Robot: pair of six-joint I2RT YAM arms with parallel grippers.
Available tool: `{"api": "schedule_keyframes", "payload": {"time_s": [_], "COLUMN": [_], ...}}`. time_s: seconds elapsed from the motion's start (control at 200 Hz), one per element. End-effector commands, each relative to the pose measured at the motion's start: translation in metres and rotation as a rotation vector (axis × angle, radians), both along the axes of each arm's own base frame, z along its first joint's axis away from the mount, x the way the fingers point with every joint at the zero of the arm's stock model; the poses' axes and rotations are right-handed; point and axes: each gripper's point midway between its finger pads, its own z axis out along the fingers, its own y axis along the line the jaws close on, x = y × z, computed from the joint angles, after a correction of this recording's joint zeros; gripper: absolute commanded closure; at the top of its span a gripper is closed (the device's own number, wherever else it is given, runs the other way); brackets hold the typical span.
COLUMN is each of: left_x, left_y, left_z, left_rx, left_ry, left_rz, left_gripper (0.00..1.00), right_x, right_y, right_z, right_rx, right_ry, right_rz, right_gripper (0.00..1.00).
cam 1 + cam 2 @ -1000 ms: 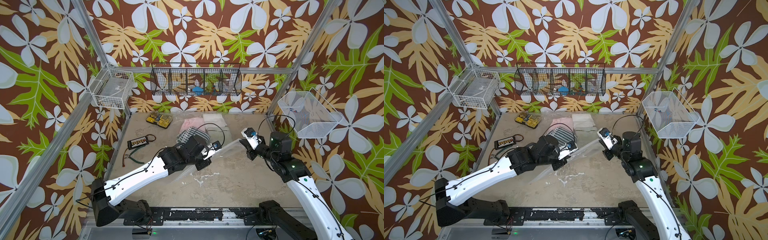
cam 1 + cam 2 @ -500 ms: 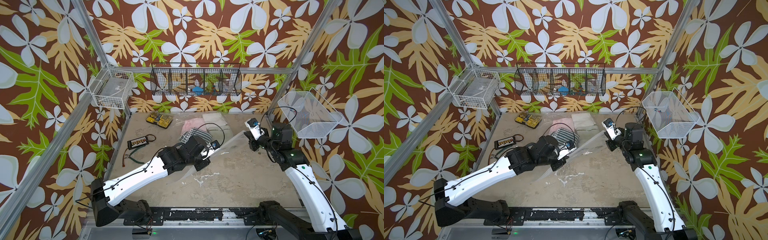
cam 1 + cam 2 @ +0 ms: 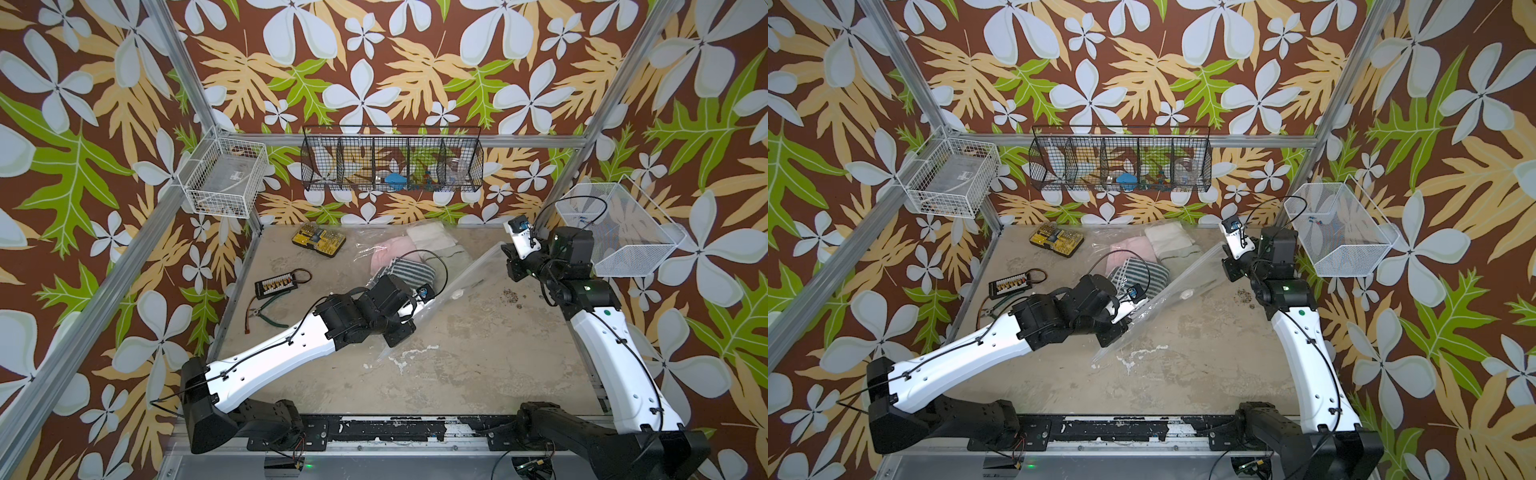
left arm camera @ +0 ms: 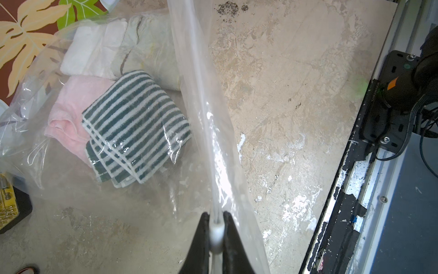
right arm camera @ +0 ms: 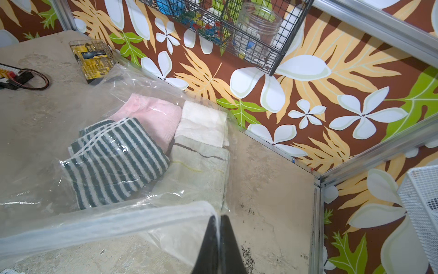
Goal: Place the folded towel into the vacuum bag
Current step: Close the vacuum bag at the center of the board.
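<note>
Clear vacuum bag (image 4: pixel 203 99) holds four folded towels (image 4: pixel 137 123); left gripper (image 4: pixel 216 219) and right gripper (image 5: pixel 219 220) each pinch its edge.

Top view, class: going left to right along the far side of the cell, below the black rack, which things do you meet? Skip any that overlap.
White wire basket → yellow bit case → pink towel → white towel → white mesh bin.

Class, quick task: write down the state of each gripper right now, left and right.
Left gripper: closed, pinching the zip edge of the vacuum bag.
Right gripper: closed, pinching the vacuum bag's edge.
</note>
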Motion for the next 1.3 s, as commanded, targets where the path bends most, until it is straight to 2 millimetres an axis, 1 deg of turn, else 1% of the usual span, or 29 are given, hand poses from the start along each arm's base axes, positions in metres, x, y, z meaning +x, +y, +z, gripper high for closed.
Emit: {"api": "schedule_keyframes", "payload": {"time_s": [0.0,0.23,0.39,0.48,0.601,0.716,0.761,0.876,0.881,0.921,0.956,1.006,1.056,1.086,1.141,1.186,1.226,1.276,1.296], "left_x": [-0.023,-0.03,-0.036,-0.037,-0.037,-0.035,-0.034,-0.033,-0.033,-0.034,-0.034,-0.035,-0.037,-0.039,-0.042,-0.045,-0.047,-0.05,-0.05], "left_y": [0.034,0.039,0.047,0.049,0.05,0.051,0.052,0.053,0.053,0.052,0.049,0.043,0.035,0.03,0.021,0.015,0.011,0.007,0.006], "left_z": [-0.028,-0.033,-0.039,-0.04,-0.033,-0.03,-0.028,-0.024,-0.024,-0.024,-0.023,-0.021,-0.018,-0.016,-0.012,-0.006,0.001,0.012,0.017], "left_rx": [0.154,0.171,0.18,0.172,0.162,0.167,0.167,0.163,0.163,0.159,0.15,0.129,0.097,0.078,0.048,0.02,-0.007,-0.042,-0.06], "left_ry": [0.124,0.171,0.195,0.201,0.196,0.183,0.18,0.175,0.175,0.173,0.177,0.186,0.197,0.206,0.23,0.246,0.257,0.263,0.261], "left_rz": [0.023,0.039,0.063,0.071,0.076,0.087,0.091,0.099,0.1,0.095,0.086,0.067,0.041,0.028,0.002,-0.015,-0.03,-0.04,-0.039], "left_gripper": [1.0,1.0,1.0,1.0,1.0,1.0,1.0,1.0,1.0,1.0,1.0,1.0,1.0,1.0,1.0,1.0,1.0,1.0,0.96], "right_x": [0.024,0.035,0.04,0.041,0.04,0.039,0.039,0.036,0.036,0.033,0.027,0.015,0.002,-0.004,-0.01,-0.011,-0.009,-0.005,-0.004], "right_y": [-0.031,-0.047,-0.052,-0.05,-0.052,-0.05,-0.046,-0.043,-0.043,-0.034,-0.023,-0.007,0.004,0.008,0.007,0.004,0.0,0.0,0.002], "right_z": [0.043,0.045,0.046,0.05,0.051,0.052,0.05,0.048,0.047,0.047,0.05,0.061,0.078,0.088,0.106,0.114,0.117,0.112,0.108], "right_rx": [-0.033,-0.024,-0.014,0.001,-0.003,0.022,0.035,0.049,0.05,0.072,0.105,0.146,0.16,0.16,0.16,0.174,0.202,0.234,0.246], "right_ry": [-0.167,-0.167,-0.17,-0.182,-0.184,-0.191,-0.182,-0.179,-0.177,-0.165,-0.163,-0.189,-0.239,-0.261,-0.283,-0.273,-0.254,-0.221,-0.207], "right_rz": [-0.151,-0.197,-0.217,-0.213,-0.226,-0.219,-0.199,-0.189,-0.185,-0.148,-0.102,-0.037,-0.006,-0.003,-0.024,-0.055,-0.095,-0.122,-0.118], "right_gripper": [1.0,1.0,1.0,1.0,1.0,1.0,1.0,1.0,1.0,0.87,0.79,0.7,0.61,0.6,0.59,0.58,0.55,0.54,0.54]}}
